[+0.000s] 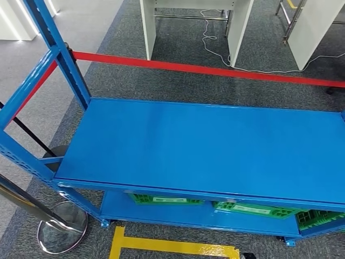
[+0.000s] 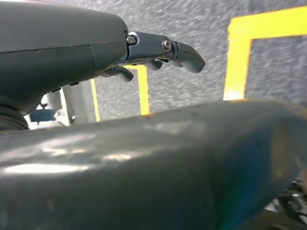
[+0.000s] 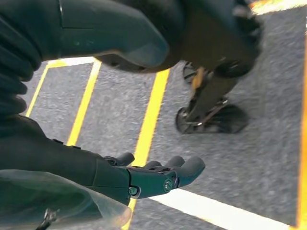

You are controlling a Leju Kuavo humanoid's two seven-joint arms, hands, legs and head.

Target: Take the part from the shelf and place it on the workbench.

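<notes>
A blue metal shelf (image 1: 203, 145) stands in front of me in the head view, its upper deck bare. On its lower deck, half hidden under the upper one, lie green slatted crates (image 1: 252, 209); whether they hold a part I cannot tell. My left hand (image 2: 159, 52) hangs over grey carpet with its fingers stretched out and nothing in them. My right hand (image 3: 152, 175) also hangs over the floor, fingers extended and apart, holding nothing.
A red barrier tape (image 1: 203, 68) runs behind the shelf, and a chrome stanchion base (image 1: 61, 226) stands at its near left corner. Yellow floor tape (image 1: 171, 247) marks the carpet before the shelf. White table legs (image 1: 240, 27) stand beyond.
</notes>
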